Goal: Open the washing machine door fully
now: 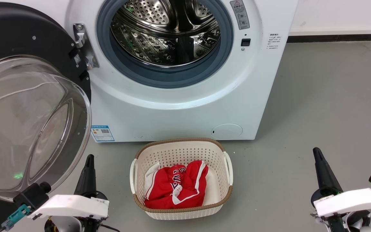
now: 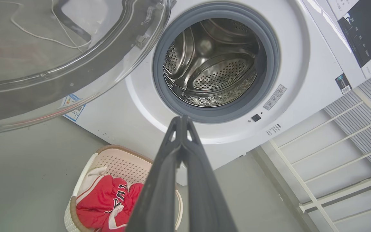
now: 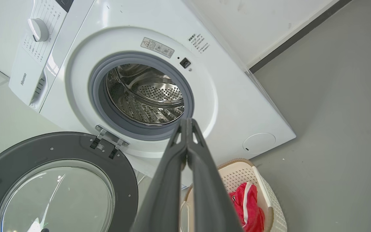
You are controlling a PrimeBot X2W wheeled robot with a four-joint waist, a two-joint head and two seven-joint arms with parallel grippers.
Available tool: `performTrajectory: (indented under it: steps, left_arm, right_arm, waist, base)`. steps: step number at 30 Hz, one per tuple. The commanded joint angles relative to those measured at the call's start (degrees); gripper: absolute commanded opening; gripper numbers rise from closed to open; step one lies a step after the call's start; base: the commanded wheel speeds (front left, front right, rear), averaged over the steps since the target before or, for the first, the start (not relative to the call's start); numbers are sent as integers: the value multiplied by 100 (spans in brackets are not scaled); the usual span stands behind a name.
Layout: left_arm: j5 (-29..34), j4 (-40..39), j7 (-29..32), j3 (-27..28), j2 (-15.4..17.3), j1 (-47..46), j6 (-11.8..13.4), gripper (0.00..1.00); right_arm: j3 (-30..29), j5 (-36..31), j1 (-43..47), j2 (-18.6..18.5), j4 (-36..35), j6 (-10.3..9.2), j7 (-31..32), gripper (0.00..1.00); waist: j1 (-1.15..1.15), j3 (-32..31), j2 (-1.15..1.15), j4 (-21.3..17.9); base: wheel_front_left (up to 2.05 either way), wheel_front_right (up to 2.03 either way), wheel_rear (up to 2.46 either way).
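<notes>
Left pincer (image 1: 90, 158) and right pincer (image 1: 316, 152) both closed, empty. Door (image 1: 27, 35) wide open, just left of left pincer. Basket (image 1: 179, 151) between pincers, drum (image 1: 169, 32) ahead.

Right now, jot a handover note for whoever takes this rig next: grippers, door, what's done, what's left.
Left gripper: fingers shut, empty, low near the door.
Right gripper: fingers shut, empty, clear of everything.
Door: swung wide on its hinge, left of the washing machine; drum exposed.
Done: door looks fully open.
Left: probably nothing; check the hinge is at its stop.
</notes>
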Motion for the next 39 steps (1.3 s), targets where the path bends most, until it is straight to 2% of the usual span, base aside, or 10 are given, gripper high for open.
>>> performTrajectory:
  steps: [1, 39]
  left_arm:
    - [-177, -29, 38, 41, 12, -144, -31, 0]
    - [-2626, 320, 654, 248, -46, -308, -189, 0]
  right_arm:
    - [-17, 194, -160, -45, -30, 0, 31, 0]
    - [-202, 2644, -356, -51, 380, 0, 451, 0]
  waist:
    - [0, -1, 0, 1]
    - [0, -42, 0, 45]
  base:
    - [0, 0, 0]
    - [0, 0, 0]
